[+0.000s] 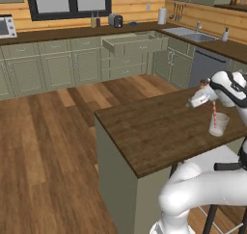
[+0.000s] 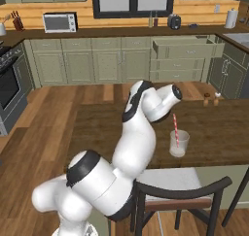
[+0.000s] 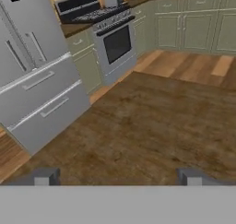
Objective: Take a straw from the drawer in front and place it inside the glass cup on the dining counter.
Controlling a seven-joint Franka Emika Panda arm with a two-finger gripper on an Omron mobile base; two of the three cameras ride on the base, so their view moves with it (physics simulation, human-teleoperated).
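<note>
The straw (image 1: pixel 214 114) stands almost upright inside the glass cup (image 1: pixel 218 124), its long axis close to vertical with a slight lean, the lower end down in the cup and the upper end rising well above the rim; from the right base view the straw (image 2: pixel 176 130) tips a little toward the left at its top. The cup (image 2: pixel 178 143) sits on the dark brown wood top of the dining counter (image 1: pixel 149 127), near its front edge as seen from the left base view. The gripper (image 3: pixel 118 176) looks along the counter top with its two fingertips spread wide apart and nothing between them. Far across the plank floor (image 1: pixel 43 132), the drawer (image 1: pixel 134 43) juts out from the row of sage-green cabinets under the wall counter. A microwave (image 2: pixel 59 22) and a toaster (image 1: pixel 115 20) stand on that wall counter, and a sink (image 1: pixel 190 34) lies to the right. No writing can be read anywhere.
</note>
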